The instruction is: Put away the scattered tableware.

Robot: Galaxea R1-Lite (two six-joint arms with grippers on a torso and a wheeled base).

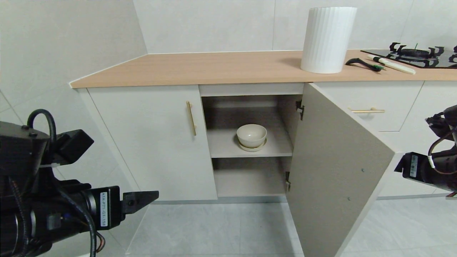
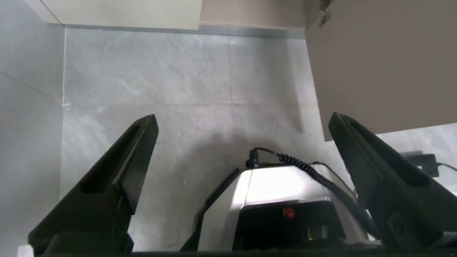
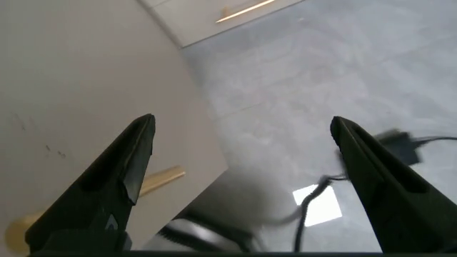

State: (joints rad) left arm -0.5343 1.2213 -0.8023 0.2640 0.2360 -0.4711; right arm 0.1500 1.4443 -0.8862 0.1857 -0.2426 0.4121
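Note:
A beige bowl sits on a small plate on the middle shelf of the open cabinet. Low at the left, in front of the closed door, my left gripper is open and empty above the floor tiles; one of its fingers points toward the cabinet. My right gripper is open too and holds nothing. It hangs just outside the open cabinet door, near that door's gold handle.
The open door swings out toward me between the shelf and my right arm. On the wooden countertop stand a tall white ribbed container, a black-handled tool, a white utensil and a stove.

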